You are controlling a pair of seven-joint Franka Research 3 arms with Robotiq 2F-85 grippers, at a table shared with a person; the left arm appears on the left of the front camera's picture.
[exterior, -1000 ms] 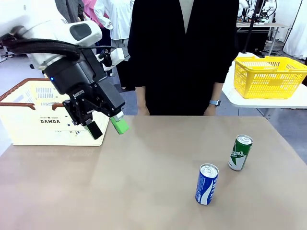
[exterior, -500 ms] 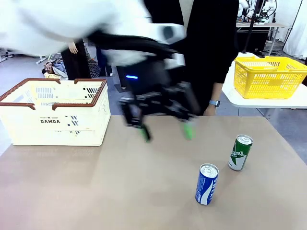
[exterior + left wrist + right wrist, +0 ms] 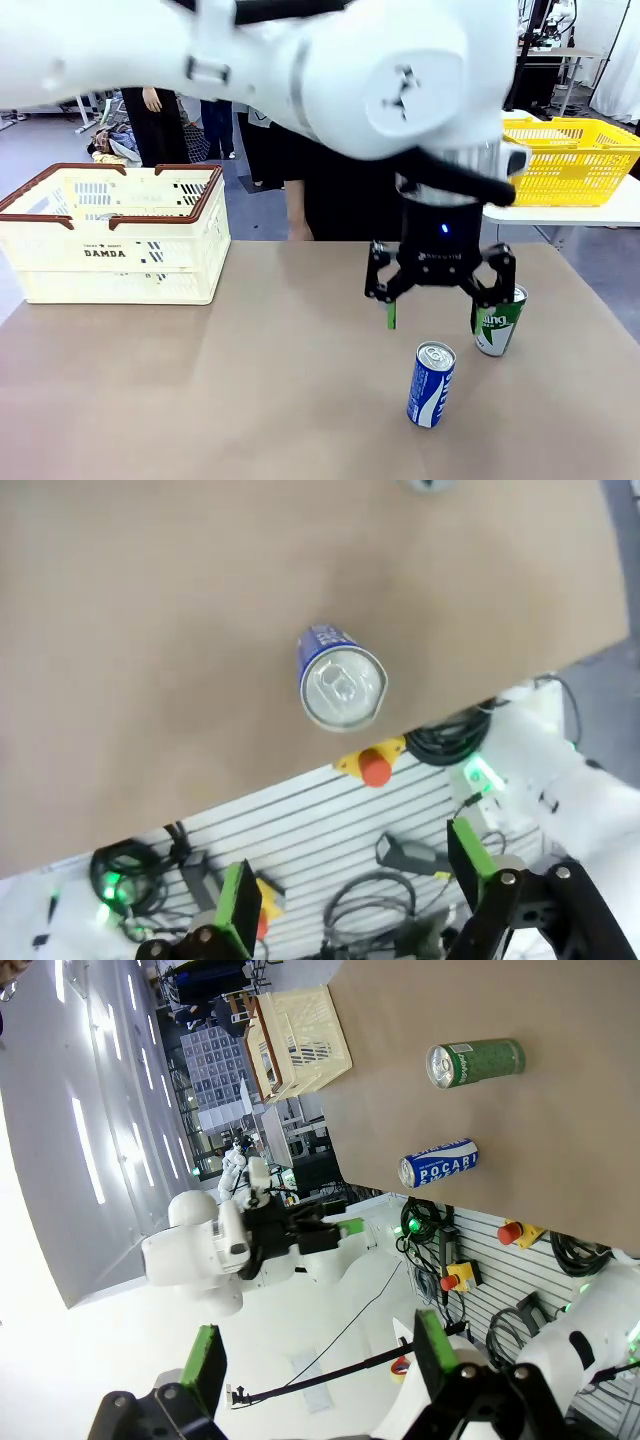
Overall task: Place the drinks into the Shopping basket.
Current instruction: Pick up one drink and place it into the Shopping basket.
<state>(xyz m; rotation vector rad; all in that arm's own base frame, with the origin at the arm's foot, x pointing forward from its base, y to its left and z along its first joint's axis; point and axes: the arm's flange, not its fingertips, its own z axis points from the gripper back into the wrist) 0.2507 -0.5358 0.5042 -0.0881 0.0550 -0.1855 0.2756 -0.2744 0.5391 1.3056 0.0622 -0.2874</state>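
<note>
Moved: left gripper [image 3: 435,318], swung away from Shopping basket [image 3: 60,265] over to the cans | jaws: spread wide, empty; blue can [image 3: 431,385] straight ahead between them, green can [image 3: 500,325] close by one finger [image 3: 476,318] | right gripper [image 3: 318,1360]: also wide apart, empty | to do: both cans, grasp not begun

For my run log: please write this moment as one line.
left end effector: open, above blue can | right end effector: open, empty | green can: upright on table | Shopping basket: at left
</note>
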